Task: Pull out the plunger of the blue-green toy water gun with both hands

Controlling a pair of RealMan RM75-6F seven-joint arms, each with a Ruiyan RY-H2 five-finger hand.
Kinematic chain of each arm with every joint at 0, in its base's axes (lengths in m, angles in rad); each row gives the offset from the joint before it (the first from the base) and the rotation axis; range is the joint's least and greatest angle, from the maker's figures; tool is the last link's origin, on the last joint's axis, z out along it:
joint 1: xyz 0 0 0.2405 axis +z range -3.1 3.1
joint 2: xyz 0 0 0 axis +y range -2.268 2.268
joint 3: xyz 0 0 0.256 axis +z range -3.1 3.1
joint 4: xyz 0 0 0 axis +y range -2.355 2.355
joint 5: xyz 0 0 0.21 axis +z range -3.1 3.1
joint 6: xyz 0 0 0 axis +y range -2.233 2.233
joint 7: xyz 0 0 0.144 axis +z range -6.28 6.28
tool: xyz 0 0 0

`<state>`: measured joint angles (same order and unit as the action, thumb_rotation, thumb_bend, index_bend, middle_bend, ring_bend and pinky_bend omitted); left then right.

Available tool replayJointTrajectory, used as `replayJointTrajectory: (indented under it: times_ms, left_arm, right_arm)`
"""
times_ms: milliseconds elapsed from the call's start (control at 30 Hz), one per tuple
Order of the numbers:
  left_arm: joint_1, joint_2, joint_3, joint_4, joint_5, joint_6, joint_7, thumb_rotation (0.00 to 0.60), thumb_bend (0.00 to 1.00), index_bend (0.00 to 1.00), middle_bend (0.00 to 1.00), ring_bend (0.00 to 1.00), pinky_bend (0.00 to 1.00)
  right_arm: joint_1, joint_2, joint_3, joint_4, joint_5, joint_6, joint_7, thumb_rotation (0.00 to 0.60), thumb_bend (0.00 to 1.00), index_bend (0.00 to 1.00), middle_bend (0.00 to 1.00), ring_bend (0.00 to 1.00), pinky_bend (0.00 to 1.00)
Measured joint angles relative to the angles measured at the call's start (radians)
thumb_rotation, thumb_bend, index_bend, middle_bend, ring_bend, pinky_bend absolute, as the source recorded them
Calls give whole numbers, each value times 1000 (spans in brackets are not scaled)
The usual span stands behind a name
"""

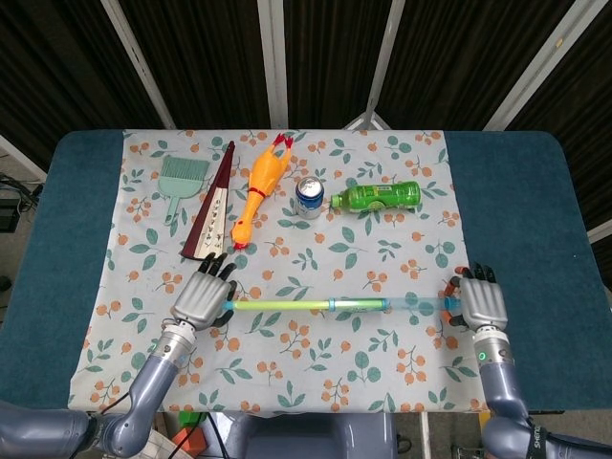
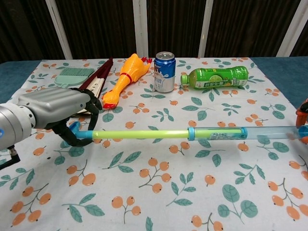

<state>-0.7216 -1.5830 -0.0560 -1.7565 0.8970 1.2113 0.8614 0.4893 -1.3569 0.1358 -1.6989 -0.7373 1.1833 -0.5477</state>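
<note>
The toy water gun lies across the near part of the cloth. Its clear blue-green barrel [image 1: 392, 304] [image 2: 240, 133] is at the right, and the yellow-green plunger rod [image 1: 277, 305] [image 2: 139, 134] sticks out far to the left. My left hand [image 1: 201, 298] [image 2: 50, 109] grips the blue plunger handle [image 2: 74, 130] with fingers curled around it. My right hand [image 1: 483, 304] holds the barrel's far right end. In the chest view only its orange-tipped fingers [image 2: 303, 109] show at the frame edge.
At the back of the floral cloth [image 1: 382, 249] lie a green brush [image 1: 178, 178], a folded fan [image 1: 215, 203], a rubber chicken [image 1: 260, 189], a can [image 1: 309, 196] and a green bottle [image 1: 375, 197]. Dark blue table [image 1: 521, 229] flanks the cloth.
</note>
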Motion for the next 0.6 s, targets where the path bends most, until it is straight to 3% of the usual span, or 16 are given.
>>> replayJointTrajectory:
  times_ms: [600]
  left_arm:
    - [25, 52, 21, -41, 25, 25, 0, 600, 474, 593, 154, 0, 0]
  right_arm:
    - [-20, 72, 9, 11, 4, -4, 34, 600, 336, 710, 223, 0, 0]
